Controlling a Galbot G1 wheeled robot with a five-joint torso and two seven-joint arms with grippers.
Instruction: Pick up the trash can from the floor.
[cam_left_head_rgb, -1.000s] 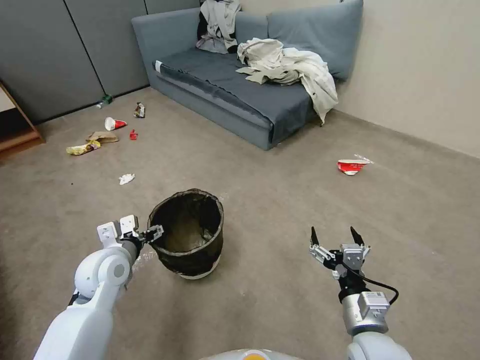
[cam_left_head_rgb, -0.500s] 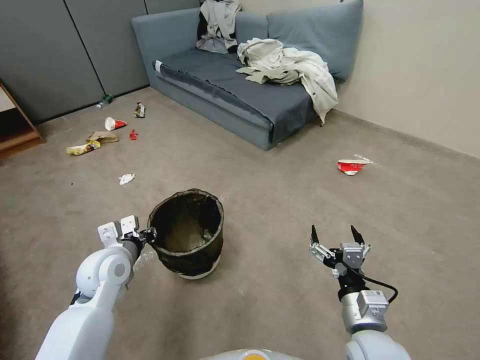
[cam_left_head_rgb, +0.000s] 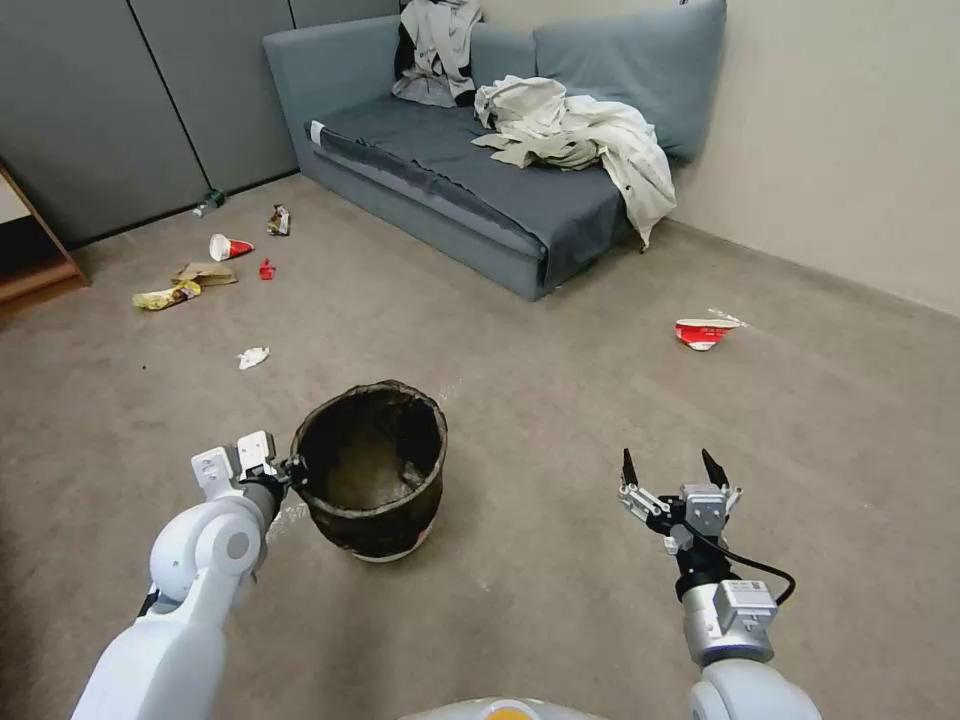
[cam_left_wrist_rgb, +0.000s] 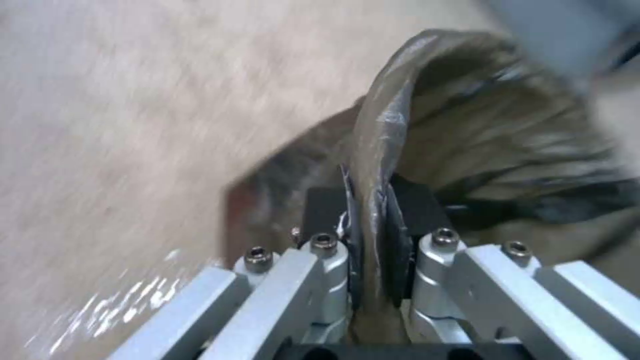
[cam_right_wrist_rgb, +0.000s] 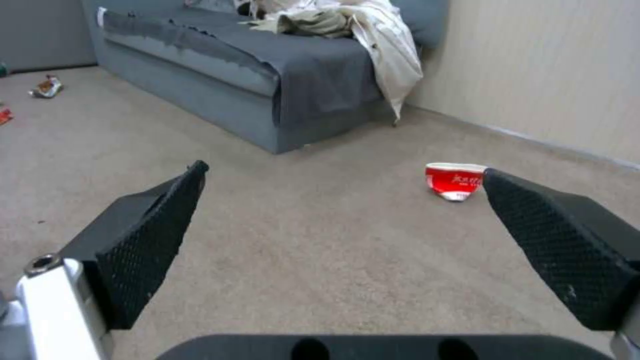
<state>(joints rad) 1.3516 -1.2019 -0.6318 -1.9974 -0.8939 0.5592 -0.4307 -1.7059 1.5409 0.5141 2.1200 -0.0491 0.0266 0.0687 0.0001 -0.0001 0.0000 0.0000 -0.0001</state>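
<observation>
Carpet floor (cam_left_head_rgb: 560, 620) bears litter (cam_left_head_rgb: 253, 357) near sofa (cam_left_head_rgb: 480, 180).

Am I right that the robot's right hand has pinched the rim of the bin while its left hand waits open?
Not quite, the hands are swapped. The left hand has pinched the rim of the bin, as the left wrist view shows. The right hand waits open above the carpet.
</observation>
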